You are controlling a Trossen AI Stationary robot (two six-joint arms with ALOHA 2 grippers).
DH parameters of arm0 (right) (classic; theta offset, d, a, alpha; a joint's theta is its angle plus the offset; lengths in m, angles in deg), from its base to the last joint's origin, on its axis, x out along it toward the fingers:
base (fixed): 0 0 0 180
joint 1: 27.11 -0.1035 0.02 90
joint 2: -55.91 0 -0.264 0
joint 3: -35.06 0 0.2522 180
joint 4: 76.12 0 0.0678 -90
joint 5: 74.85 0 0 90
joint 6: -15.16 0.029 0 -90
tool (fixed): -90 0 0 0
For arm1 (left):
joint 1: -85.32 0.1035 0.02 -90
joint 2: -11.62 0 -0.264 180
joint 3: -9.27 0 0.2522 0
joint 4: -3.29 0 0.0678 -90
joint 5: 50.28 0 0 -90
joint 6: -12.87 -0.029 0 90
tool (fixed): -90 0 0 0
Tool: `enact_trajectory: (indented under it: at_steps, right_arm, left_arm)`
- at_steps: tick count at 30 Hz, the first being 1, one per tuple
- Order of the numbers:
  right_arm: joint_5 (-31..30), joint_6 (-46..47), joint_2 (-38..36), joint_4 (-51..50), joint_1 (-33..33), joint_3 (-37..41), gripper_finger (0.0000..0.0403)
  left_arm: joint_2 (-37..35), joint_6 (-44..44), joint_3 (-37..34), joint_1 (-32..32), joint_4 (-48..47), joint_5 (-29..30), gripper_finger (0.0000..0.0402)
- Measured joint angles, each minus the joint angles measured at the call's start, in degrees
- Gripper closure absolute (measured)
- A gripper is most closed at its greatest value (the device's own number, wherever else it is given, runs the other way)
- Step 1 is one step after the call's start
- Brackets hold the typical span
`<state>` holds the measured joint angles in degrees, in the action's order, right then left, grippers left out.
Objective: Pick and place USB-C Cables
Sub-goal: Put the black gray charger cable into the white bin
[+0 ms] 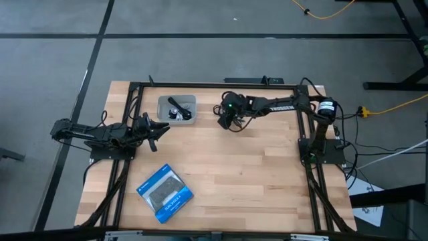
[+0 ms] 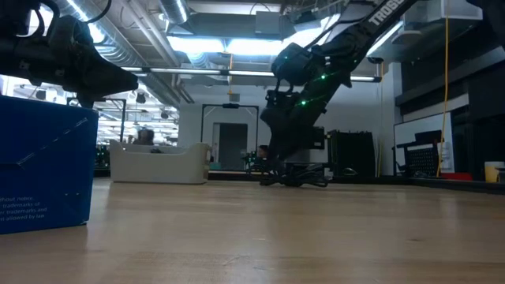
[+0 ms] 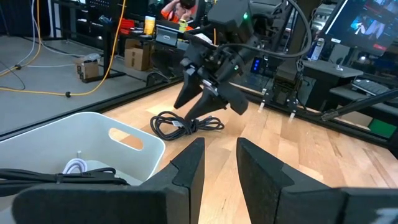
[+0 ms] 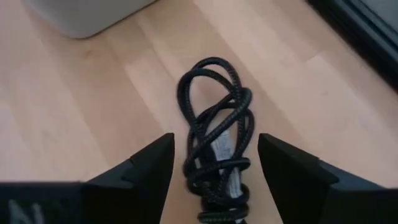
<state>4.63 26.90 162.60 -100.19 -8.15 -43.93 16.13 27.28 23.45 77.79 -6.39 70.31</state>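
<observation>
Straddling black cable (image 4: 216, 158): right fingers (image 4: 140, 171)

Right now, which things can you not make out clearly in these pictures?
- Bin contents, high view: too small to count the cables.
- Bin inside, left wrist view: near wall hides most; only black and white cables show.
- Black coil, right wrist view: lower end cut off by the edge, between the open right gripper.

A black braided cable (image 4: 214, 149) lies flat on the wooden table, wound into a loose coil of overlapping loops with a pale label tucked inside — it sits just beside the white bin (image 1: 162, 106), on the far side of the table. In the bin lie more cables (image 1: 178, 112) — a black one and a whitish one (image 3: 76, 165).
</observation>
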Motion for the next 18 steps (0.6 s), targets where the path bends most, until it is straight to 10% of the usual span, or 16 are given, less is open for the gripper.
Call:
enact_trajectory:
  at_steps: [18]
  right_arm:
    - [-0.8,1.1,0.4,-11.8,-0.1,0.0,0.0167]
  left_arm:
    - [0.0,0.0,0.0,0.0,0.0,0.0,0.0315]
